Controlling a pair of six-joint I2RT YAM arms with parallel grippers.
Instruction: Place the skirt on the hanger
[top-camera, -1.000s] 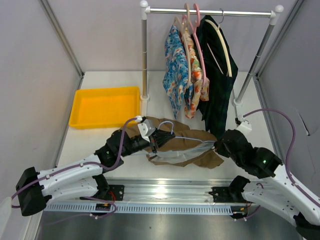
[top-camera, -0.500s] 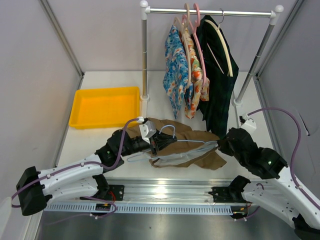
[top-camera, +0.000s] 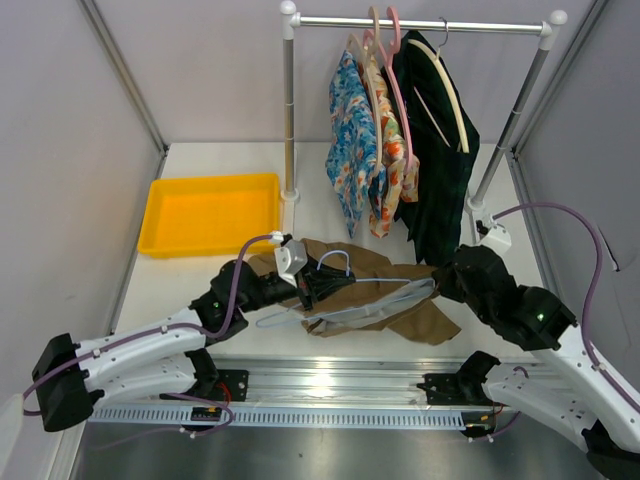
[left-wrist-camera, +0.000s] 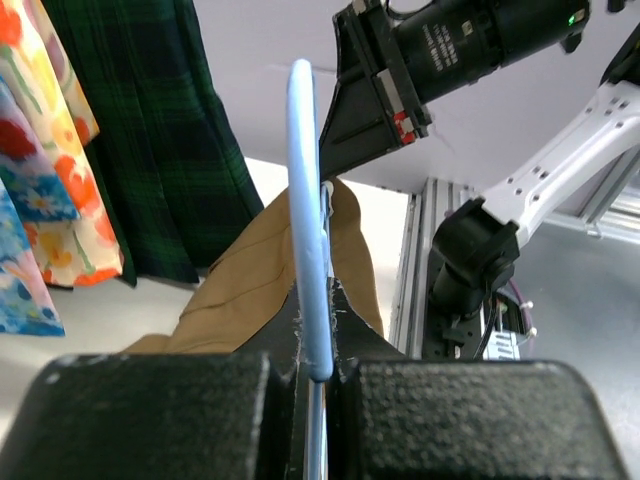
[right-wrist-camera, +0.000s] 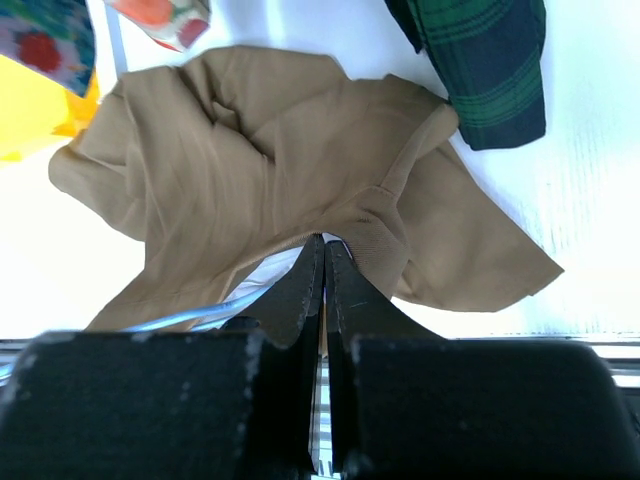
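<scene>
The tan-brown skirt (top-camera: 385, 285) lies crumpled on the white table between both arms, its whitish lining showing at the front. The pale blue-grey wire hanger (top-camera: 345, 312) sits partly inside it, with its hook (top-camera: 333, 258) sticking out at the back. My left gripper (top-camera: 312, 285) is shut on the hanger wire (left-wrist-camera: 305, 200) near the hook. My right gripper (top-camera: 440, 285) is shut on the skirt's right edge (right-wrist-camera: 385, 215), holding it well above the table. In the right wrist view the hanger wire (right-wrist-camera: 190, 318) runs under the fabric (right-wrist-camera: 250, 150).
A yellow tray (top-camera: 210, 215) stands at the back left. A clothes rack (top-camera: 420, 24) behind the skirt holds floral garments (top-camera: 355, 140) and a dark green plaid garment (top-camera: 430, 150) on other hangers. Its pole bases (top-camera: 289, 195) stand close behind. A metal rail (top-camera: 330, 385) runs along the near edge.
My right gripper has risen and moved back slightly, lifting the skirt's right edge. More of the hanger's lower wire shows at the skirt's left front. The left gripper has shifted a little.
</scene>
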